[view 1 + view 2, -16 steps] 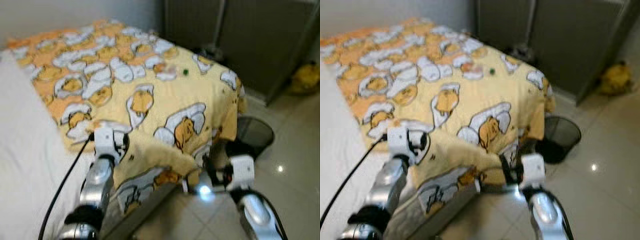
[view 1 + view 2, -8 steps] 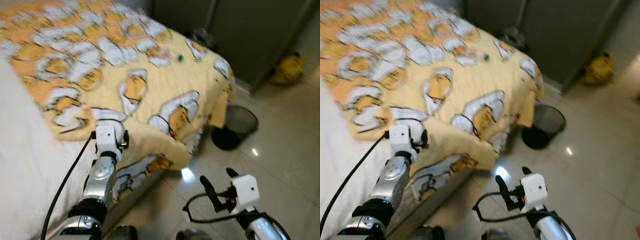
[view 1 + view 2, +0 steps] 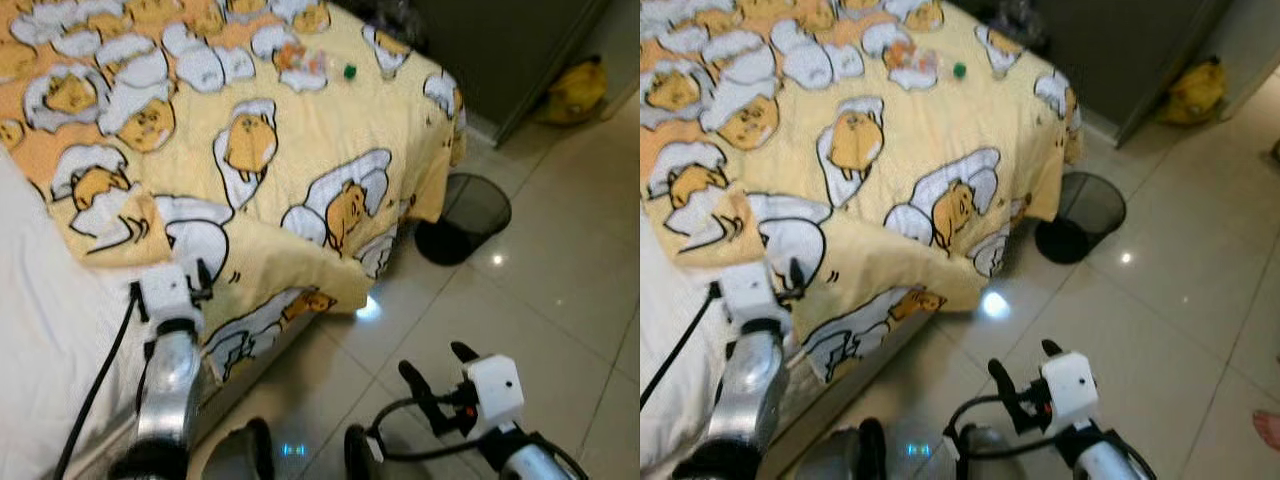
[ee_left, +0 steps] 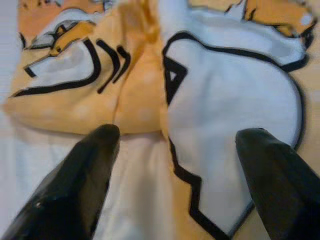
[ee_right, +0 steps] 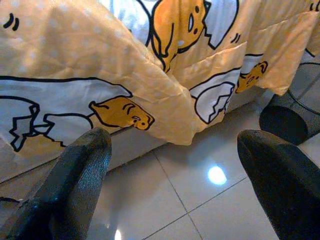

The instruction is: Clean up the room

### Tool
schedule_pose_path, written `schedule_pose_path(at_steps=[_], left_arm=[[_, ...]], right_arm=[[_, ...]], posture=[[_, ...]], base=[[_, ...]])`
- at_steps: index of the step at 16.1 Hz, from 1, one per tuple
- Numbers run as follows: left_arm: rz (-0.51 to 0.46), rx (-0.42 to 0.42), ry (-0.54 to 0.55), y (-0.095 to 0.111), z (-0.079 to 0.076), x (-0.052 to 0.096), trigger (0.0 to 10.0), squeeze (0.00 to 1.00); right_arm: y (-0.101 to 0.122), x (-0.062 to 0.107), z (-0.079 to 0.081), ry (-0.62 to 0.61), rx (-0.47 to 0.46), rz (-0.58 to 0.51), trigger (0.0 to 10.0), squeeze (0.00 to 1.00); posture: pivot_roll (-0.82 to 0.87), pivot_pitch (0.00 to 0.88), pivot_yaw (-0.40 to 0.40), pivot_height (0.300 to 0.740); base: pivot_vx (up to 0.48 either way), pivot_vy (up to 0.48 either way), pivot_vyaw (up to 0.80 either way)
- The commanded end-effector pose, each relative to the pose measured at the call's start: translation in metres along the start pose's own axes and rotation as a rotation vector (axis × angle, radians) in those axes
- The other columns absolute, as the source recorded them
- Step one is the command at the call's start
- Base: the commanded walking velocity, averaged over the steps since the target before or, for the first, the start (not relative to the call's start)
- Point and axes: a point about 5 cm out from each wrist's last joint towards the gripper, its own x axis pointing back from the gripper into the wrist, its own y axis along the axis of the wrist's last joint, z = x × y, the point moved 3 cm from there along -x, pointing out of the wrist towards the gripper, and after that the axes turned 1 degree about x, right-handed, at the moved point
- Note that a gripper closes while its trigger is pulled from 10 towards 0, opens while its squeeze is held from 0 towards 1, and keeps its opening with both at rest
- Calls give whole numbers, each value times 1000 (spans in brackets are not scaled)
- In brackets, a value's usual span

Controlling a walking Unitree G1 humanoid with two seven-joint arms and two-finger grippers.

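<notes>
A yellow blanket (image 3: 300, 150) printed with cartoon figures covers the bed, one corner folded over near the bed's edge (image 3: 300, 280). My left gripper (image 3: 190, 272) hovers over that folded edge, open, with the blanket (image 4: 210, 100) lying under its fingers (image 4: 95, 150) and nothing held. My right gripper (image 3: 432, 360) is open above the tiled floor, apart from the hanging blanket corner (image 5: 165, 105). A clear plastic bottle with a green cap lies on the far part of the blanket.
A black mesh waste bin (image 3: 465, 215) stands on the floor beside the bed's corner. Behind it is a dark wardrobe (image 3: 500, 50), with a yellow bag (image 3: 575, 88) at its side. White bedding (image 3: 50, 340) lies bare at my left. A person's toes (image 3: 1268, 428) show at the right edge.
The camera has tilted down and pulled back. My right gripper has come away from the blanket's corner and now hangs over the floor. The left gripper has drawn back to the folded edge.
</notes>
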Motion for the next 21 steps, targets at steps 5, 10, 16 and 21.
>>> schedule_pose_path(at_steps=[5,10,16,21], left_arm=[[130,-32,-87,-31,-28,16,10000,0],[177,-25,67,-30,-3,-14,10000,0],[267,30,-15,-46,-20,-11,0,0],[346,22,-187,-63,-32,-3,0,0]], right_arm=[[-2,1,4,34,-2,29,10000,0],[-3,4,2,36,6,44,10000,0],[-4,7,4,34,9,57,10000,0],[-4,1,5,45,5,56,10000,0]], posture=[[-247,260,-58,740],[-280,256,-63,740],[-286,257,-58,740],[-270,248,-54,740]], base=[[0,0,0],[0,0,0],[0,0,0],[0,0,0]])
